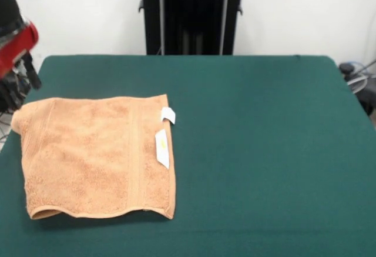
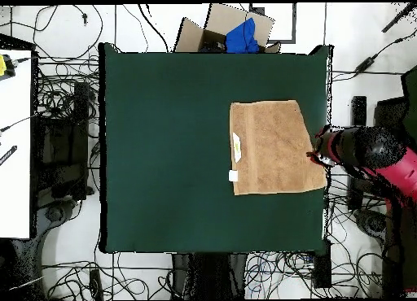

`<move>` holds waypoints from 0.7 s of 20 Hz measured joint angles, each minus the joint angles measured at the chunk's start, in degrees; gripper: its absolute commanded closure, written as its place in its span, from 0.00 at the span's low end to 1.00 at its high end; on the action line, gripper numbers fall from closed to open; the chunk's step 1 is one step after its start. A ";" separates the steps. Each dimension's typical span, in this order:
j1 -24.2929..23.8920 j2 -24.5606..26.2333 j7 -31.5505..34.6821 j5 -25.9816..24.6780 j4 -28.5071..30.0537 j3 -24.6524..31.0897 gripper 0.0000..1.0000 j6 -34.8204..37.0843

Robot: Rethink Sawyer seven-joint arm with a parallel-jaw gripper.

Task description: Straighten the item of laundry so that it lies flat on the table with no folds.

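Orange-tan towel (image 1: pixel 97 156) spread on the dark green bench (image 1: pixel 264 151), toward the left side in the front view, reaching almost to the bare right half. Lies mostly flat; near edge slightly wavy and lifted at the near left corner, far left corner a little bunched. Woven band running front to back near the right end. Two small white tags (image 1: pixel 164 139) on the right edge, one near the far corner, the other just below it. Red and black arm at the left edge of the front view, hand (image 2: pixel 319 155) just beside the towel's outer edge in the overhead view, at the bench's side. Hand open, not touching the cloth.
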 measured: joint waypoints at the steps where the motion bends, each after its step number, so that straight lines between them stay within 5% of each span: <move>1: 0.39 -0.47 0.00 0.04 -1.13 -0.07 0.00 1.43; 14: 2.81 -0.11 3.20 2.10 -9.66 -1.38 0.00 3.93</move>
